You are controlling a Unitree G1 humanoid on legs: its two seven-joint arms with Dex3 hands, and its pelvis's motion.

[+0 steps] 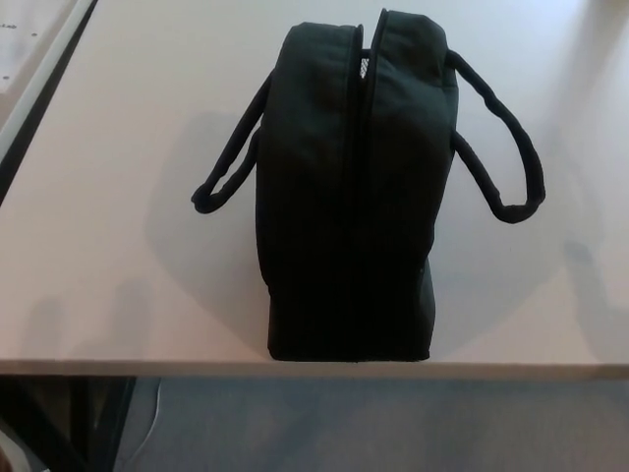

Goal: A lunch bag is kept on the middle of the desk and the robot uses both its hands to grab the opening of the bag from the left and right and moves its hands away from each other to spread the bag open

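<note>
A black lunch bag point(349, 187) stands upright in the middle of the pale desk point(108, 246), its near end close to the desk's front edge. Its top opening point(361, 118) runs away from me as a narrow slit, barely parted at the far end where a bit of light lining shows. One black handle loop point(231, 157) hangs out to the left and another handle loop point(501, 138) to the right. Neither of my hands shows in the head view.
The desk's front edge point(314, 369) crosses the lower part of the picture, with grey floor point(373, 423) below it. A dark gap and a second white surface point(29, 49) lie at the far left. Faint shadows fall on the desk at the lower left and right.
</note>
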